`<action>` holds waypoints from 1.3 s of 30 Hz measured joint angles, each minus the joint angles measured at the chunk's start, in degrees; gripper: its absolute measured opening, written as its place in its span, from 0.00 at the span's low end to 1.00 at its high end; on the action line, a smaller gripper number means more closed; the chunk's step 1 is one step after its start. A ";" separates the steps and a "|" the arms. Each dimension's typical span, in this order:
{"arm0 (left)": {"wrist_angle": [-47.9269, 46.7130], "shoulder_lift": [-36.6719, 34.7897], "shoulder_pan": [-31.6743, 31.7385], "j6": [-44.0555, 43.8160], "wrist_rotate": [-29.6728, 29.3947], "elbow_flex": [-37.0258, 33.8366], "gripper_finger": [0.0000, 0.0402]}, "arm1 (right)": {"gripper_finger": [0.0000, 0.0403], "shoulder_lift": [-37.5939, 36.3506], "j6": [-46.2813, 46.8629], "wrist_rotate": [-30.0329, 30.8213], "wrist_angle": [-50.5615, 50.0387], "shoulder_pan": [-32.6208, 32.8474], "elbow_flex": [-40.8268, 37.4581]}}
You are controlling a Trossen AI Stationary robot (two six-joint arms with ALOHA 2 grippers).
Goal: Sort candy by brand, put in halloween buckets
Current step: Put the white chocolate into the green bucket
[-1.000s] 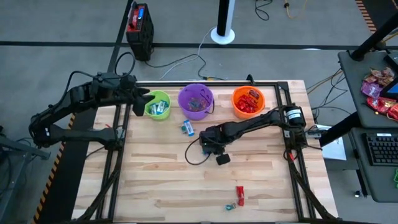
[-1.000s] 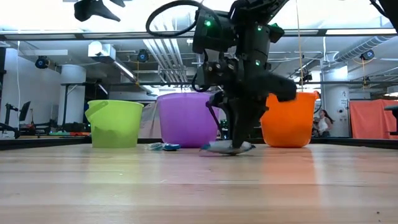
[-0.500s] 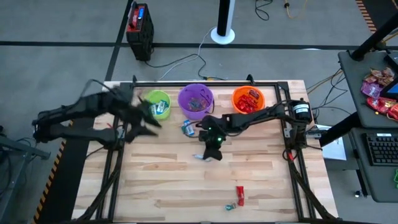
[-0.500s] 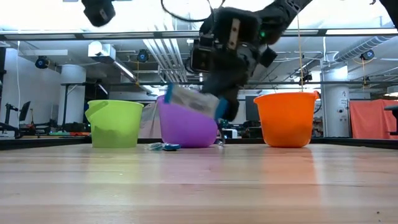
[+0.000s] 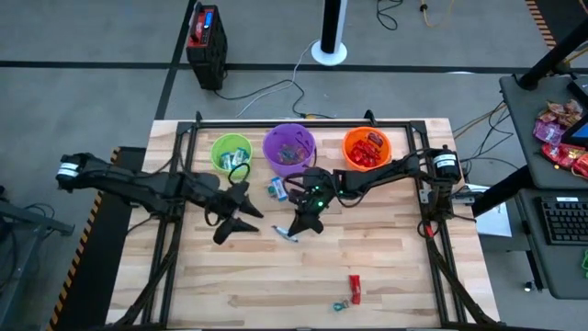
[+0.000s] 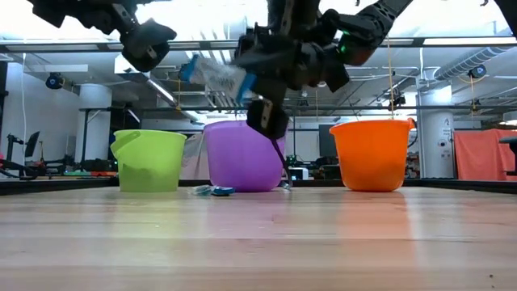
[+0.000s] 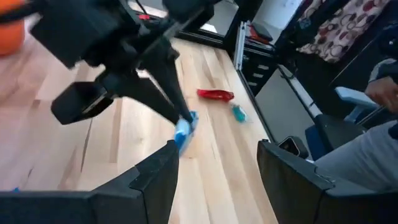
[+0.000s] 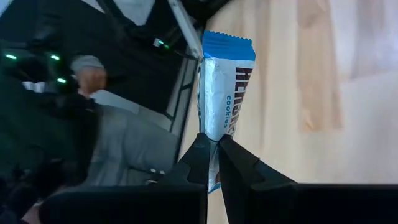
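Blue-and-white candy (image 8: 224, 93) pinched in right end effector (image 8: 211, 146), above the table

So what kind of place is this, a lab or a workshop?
Most likely a robotics lab or test hall: two arms on a framed wooden table, exposed ceiling pipes overhead, cables across the grey floor, and a desk with a keyboard alongside.

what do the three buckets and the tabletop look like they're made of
Lime green bucket, purple bucket and orange bucket: likely plastic, smooth and slightly glossy, the purple one faintly translucent. Tabletop: pale wood, with visible plank seams and grain.
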 joint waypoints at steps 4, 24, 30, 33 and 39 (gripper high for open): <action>0.34 2.88 0.04 0.53 0.15 0.04 0.50 | 0.03 -0.09 0.20 -0.65 0.35 0.00 2.62; -3.11 9.69 0.04 2.49 2.06 8.67 0.05 | 0.07 -0.11 3.98 -0.29 -0.13 0.00 9.34; -26.51 9.62 0.88 7.00 1.49 19.13 0.03 | 0.26 -0.15 3.62 0.60 -15.10 -0.94 13.08; -44.31 10.65 2.61 8.87 -7.30 27.62 0.03 | 0.34 -0.15 1.64 5.53 -28.22 -1.18 15.89; -69.83 15.31 13.19 15.18 -25.34 40.92 0.03 | 0.40 -0.15 0.33 18.85 -49.29 0.25 21.25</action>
